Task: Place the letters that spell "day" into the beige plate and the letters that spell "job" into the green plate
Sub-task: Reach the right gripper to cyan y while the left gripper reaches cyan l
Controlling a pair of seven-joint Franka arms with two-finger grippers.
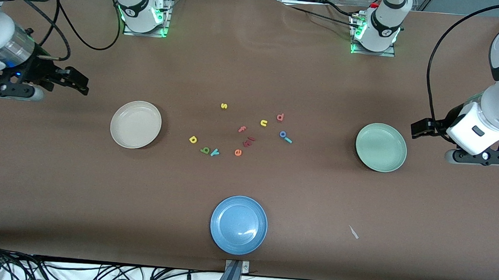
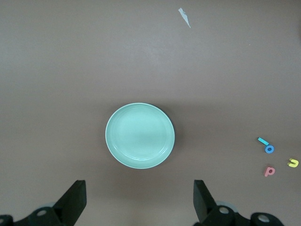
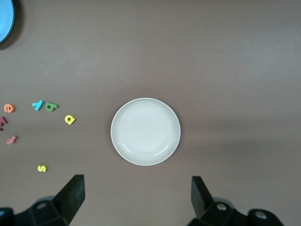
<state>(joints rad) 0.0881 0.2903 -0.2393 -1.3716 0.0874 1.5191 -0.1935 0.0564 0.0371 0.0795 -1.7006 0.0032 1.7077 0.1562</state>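
The beige plate (image 1: pixel 135 124) (image 3: pixel 146 131) lies empty toward the right arm's end. The green plate (image 1: pixel 381 147) (image 2: pixel 139 135) lies empty toward the left arm's end. Between them lie the yellow a (image 1: pixel 193 139) (image 3: pixel 69 119), green d (image 1: pixel 205 150) and teal y (image 1: pixel 214 152). Closer to the green plate are the blue o (image 1: pixel 282 134) (image 2: pixel 269 149), the teal j (image 1: pixel 288 140) touching it, and the pinkish-red b (image 1: pixel 280 117). My right gripper (image 1: pixel 81 84) (image 3: pixel 137 183) hangs open beside the beige plate. My left gripper (image 1: pixel 414 127) (image 2: pixel 140 188) hangs open beside the green plate. Neither holds anything.
A blue plate (image 1: pixel 238 224) sits near the table's front edge. Other letters lie among the task's: a yellow s (image 1: pixel 224 106), yellow u (image 1: pixel 263 123), pink f (image 1: pixel 242 129), dark red pieces (image 1: pixel 249 141), orange e (image 1: pixel 238 152). A paper scrap (image 1: pixel 353 232) lies nearer the camera than the green plate.
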